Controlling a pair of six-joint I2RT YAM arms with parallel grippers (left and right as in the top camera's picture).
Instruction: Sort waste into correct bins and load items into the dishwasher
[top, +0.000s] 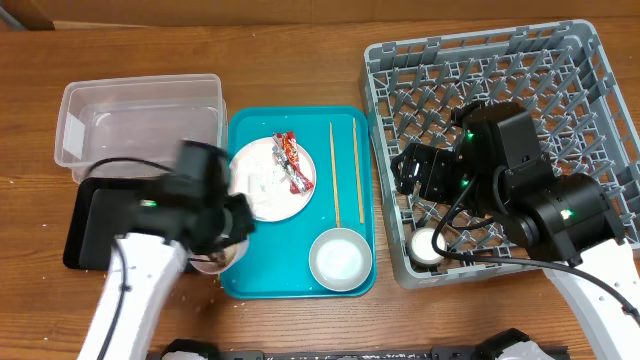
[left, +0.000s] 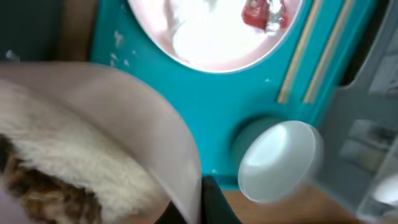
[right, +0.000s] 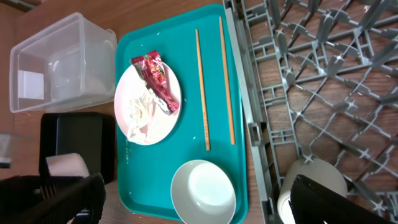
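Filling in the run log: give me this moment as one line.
left gripper shut on pink cup, by black bin | right gripper open above rack, near white cup | tray: plate, wrapper, chopsticks, bowl

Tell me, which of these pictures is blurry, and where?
Overhead: only the left arm is smeared, the rest crisp. Left wrist: soft throughout, worst on the near cup. Right wrist: sharp, chopsticks clean-edged.
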